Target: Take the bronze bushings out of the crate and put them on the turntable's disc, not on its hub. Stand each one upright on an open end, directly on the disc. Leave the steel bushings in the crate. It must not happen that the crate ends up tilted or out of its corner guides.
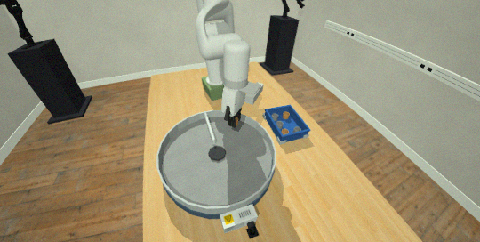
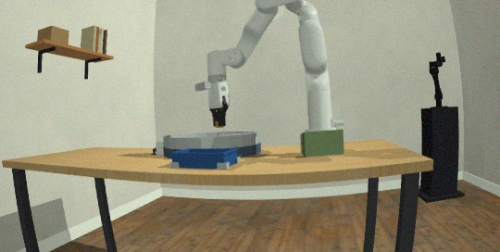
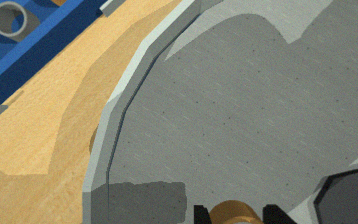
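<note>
Gripper (image 1: 233, 122) hangs above the turntable, about midway between its hub and rim (image 1: 263, 133) on the side toward the crate. Fingers closed on a bronze bushing (image 3: 234, 213), narrow stance; the side view shows it held clear above the rim, not touching the disc (image 1: 191, 172).

Edges: the wrist view shows the rim curving from the top of the frame down to the lower left, with grey disc surface spreading right of it. The dark hub (image 1: 216, 153) sits at the disc's centre, apart from the gripper. A pale bar (image 1: 210, 128) lies on the disc from the far rim toward the hub, left of the gripper. Broad open disc lies toward the near side.

Blue crate (image 1: 271, 119) sits on the table right of the turntable, close to its rim but not touching. Inside: two bronze bushings (image 1: 285, 115) and three grey steel bushings (image 1: 275, 116), standing on end as far as can be told.

A labelled control box (image 1: 239, 217) sits against the turntable's near edge. Arm's green base block (image 2: 322, 143) stands at the far end of the table.

Surface: light wood table (image 1: 338, 194) on dark legs, with bare stretches to the right and near the crate. Room: plank floor, plain walls, two black pedestals (image 1: 49, 78) with dark fixtures, a wall shelf (image 2: 69, 51) holding a box and books.
</note>
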Tool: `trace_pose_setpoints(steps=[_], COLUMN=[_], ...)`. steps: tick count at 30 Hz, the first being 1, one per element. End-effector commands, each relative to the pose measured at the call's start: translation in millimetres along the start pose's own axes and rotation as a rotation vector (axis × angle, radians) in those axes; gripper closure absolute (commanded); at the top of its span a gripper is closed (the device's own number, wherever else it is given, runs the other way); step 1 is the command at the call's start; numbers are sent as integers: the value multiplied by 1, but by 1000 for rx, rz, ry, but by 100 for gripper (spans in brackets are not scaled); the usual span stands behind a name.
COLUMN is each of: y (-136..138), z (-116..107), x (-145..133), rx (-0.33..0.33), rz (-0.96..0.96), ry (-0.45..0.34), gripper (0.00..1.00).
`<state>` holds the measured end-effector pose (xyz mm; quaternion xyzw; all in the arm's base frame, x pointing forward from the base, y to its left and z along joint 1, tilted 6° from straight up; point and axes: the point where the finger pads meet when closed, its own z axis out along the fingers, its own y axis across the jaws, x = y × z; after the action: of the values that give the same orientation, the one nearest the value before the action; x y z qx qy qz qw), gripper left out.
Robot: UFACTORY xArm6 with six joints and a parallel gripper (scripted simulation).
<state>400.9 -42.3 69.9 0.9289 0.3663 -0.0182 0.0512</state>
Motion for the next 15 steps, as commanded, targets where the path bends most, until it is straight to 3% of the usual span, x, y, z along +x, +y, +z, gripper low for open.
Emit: trace_pose_setpoints(steps=[1,9,15], y=[2,3,3], z=[-2,21,23], x=[2,1,1], rx=[-6,-6,-6], rz=[1,1,1], ry=[6,6,6], gripper=[100,100,100])
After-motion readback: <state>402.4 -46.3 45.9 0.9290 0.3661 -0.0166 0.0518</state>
